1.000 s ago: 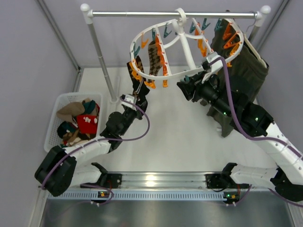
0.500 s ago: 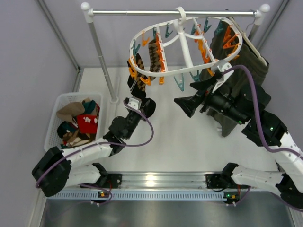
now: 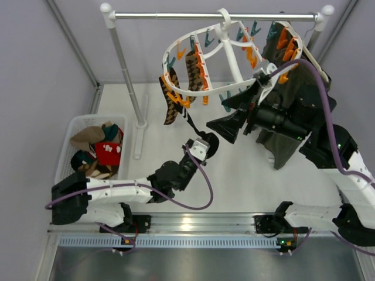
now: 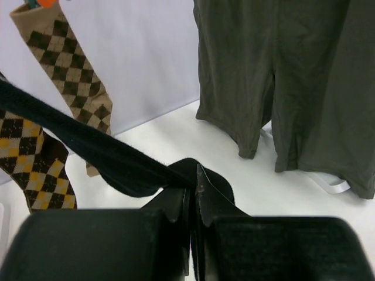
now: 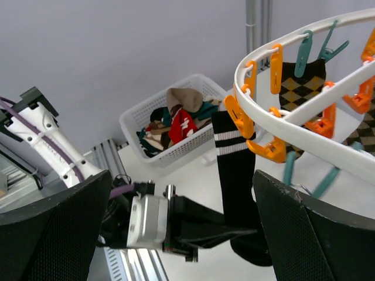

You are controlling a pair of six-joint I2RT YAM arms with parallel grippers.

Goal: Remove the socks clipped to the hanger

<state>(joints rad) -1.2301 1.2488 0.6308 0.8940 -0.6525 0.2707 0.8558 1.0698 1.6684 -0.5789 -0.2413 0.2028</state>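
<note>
The round white hanger [image 3: 229, 55] hangs from the rail, tilted, with orange and teal clips. A black sock with white stripes [image 5: 237, 175] is still held at its top by an orange clip [image 5: 237, 114]. My left gripper [image 3: 206, 144] is shut on its toe, and the sock [image 3: 192, 124] runs taut from clip to jaws. In the left wrist view the stretched black sock [image 4: 88, 146] ends between the shut jaws [image 4: 193, 187]. Two argyle socks [image 3: 170, 105] [image 3: 193, 70] stay clipped. My right gripper [image 3: 227, 114] stands wide open just below the hanger's rim [image 5: 328, 96], holding nothing.
A white basket [image 3: 64, 153] with several socks sits at the left. Dark green shorts [image 3: 299, 88] hang at the right end of the white-and-steel rail [image 3: 176, 17], behind my right arm. The rail's post [image 3: 126, 70] stands between the basket and the hanger.
My left gripper shut on the black sock and pulled it to the right, stretching it. My right gripper opened wide and shifted left under the hanger.
</note>
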